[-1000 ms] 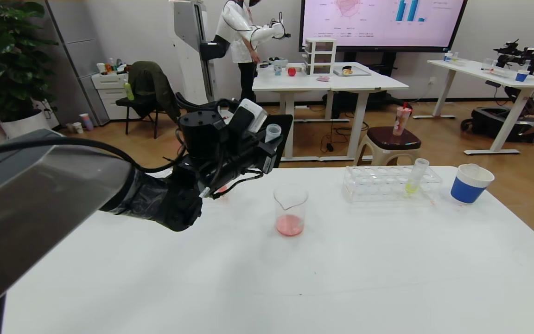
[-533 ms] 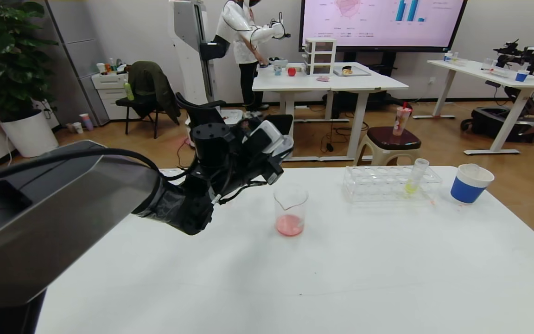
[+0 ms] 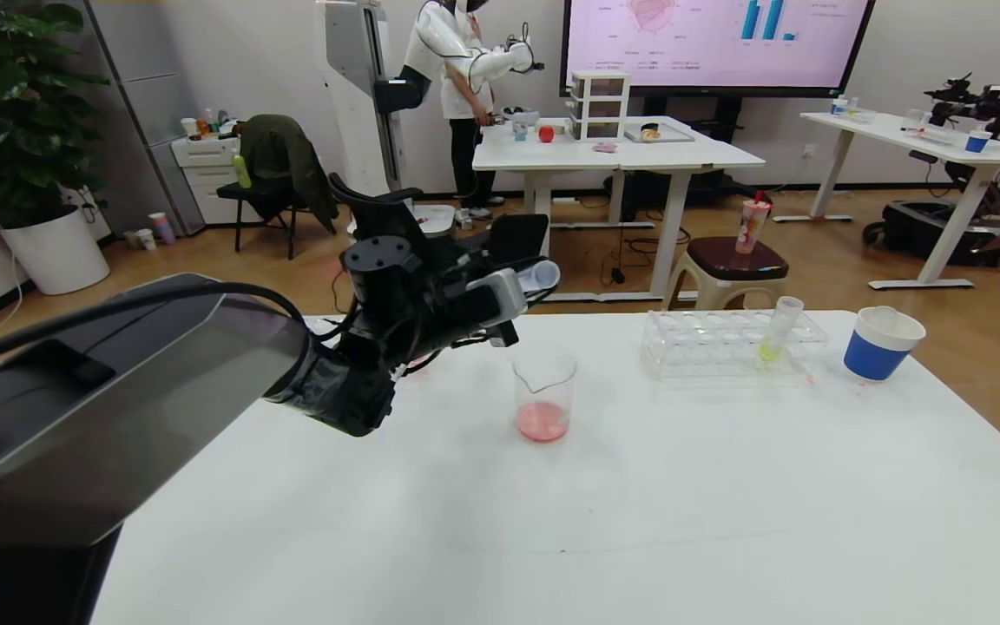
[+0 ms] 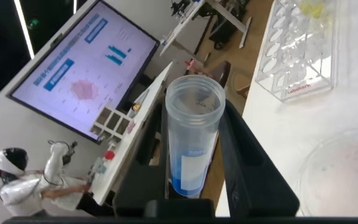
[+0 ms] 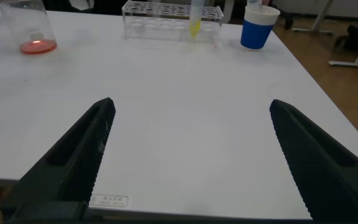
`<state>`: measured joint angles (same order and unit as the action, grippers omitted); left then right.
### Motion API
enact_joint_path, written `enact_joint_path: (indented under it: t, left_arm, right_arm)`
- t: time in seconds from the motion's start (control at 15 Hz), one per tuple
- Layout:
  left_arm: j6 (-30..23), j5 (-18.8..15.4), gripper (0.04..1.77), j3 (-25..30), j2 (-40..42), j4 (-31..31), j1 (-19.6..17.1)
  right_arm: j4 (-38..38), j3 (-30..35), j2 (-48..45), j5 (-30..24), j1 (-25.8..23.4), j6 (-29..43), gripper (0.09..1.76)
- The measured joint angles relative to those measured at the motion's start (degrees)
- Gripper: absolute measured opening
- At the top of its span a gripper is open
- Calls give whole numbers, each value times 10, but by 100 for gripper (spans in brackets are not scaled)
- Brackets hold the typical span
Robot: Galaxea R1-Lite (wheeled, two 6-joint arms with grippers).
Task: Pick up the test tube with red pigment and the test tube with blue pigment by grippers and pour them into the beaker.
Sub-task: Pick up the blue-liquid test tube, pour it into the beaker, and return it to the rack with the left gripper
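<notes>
Status: beaker (image 3: 543, 395) on my tabletop (image 3: 639, 521) already holds red liquid; left tool (image 3: 513, 299) clamps the test tube with blue pigment (image 4: 193, 140), tilted, unpoured; right tool (image 5: 191, 158) gapes wide, idle
</notes>
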<state>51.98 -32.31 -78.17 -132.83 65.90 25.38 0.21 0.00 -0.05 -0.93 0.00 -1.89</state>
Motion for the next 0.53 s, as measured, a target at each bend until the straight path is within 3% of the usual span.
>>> enact_joint_path:
  t: [0.2,0.53]
  left_arm:
    - [87,-64,51,3,-8,1,-12]
    - [151,-89,51,-2,-26,31,-18]
  right_arm:
    - [0,0,0,0,0,0,174]
    - [0,0,0,0,0,0,174]
